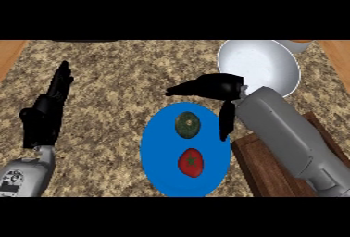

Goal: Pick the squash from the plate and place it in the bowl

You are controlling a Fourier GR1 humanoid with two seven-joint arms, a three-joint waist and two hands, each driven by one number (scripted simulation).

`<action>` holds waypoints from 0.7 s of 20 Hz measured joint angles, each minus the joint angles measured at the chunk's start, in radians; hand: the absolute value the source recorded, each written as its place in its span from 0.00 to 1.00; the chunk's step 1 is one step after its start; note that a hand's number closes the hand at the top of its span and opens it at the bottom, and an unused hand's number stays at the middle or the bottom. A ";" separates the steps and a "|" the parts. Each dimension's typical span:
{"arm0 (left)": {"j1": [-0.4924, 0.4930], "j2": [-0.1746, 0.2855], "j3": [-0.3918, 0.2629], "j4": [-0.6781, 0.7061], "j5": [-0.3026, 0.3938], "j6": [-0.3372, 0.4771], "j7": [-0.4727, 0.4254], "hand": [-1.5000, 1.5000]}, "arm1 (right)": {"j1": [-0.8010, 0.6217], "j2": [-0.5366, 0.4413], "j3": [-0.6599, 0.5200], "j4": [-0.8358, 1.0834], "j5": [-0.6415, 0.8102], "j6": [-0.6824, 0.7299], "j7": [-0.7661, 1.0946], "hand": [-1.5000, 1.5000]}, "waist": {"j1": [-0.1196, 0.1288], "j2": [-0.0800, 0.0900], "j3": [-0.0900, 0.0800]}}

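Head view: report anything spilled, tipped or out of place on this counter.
Nothing stands out. The squash and a tomato lie apart on the blue plate, the bowl sits upright and empty beyond it, and a wooden board lies at the plate's right. The right hand hovers open by the squash.

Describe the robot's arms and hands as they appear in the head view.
The left hand and right hand are black, with slender fingers and a thumb. The right forearm is a smooth, rounded grey casing. The left forearm is grey too, with small dark markings on its side. No cables or sleeves show.
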 measured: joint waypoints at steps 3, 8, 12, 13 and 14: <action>-0.002 0.002 0.010 -0.013 -0.002 -0.013 0.012 0.50 | 0.004 0.029 0.018 0.037 0.066 -0.018 0.020 0.00 | 0.001 0.001 0.000; -0.019 -0.023 0.021 -0.005 -0.027 -0.017 0.026 0.50 | 0.027 0.083 0.005 0.073 0.152 -0.043 0.025 0.00 | -0.001 0.001 0.000; -0.027 -0.035 0.038 0.013 -0.033 -0.035 0.016 0.50 | 0.018 0.112 -0.015 0.157 0.218 -0.068 -0.027 0.00 | 0.001 0.002 0.000; -0.015 -0.040 0.039 0.008 -0.037 -0.034 0.007 0.50 | 0.025 0.125 -0.018 0.154 0.228 -0.066 -0.021 0.00 | 0.000 0.002 0.000; -0.018 -0.041 0.044 0.019 -0.039 -0.041 0.002 0.50 | 0.028 0.140 -0.023 0.168 0.242 -0.077 -0.023 0.00 | 0.000 0.002 0.000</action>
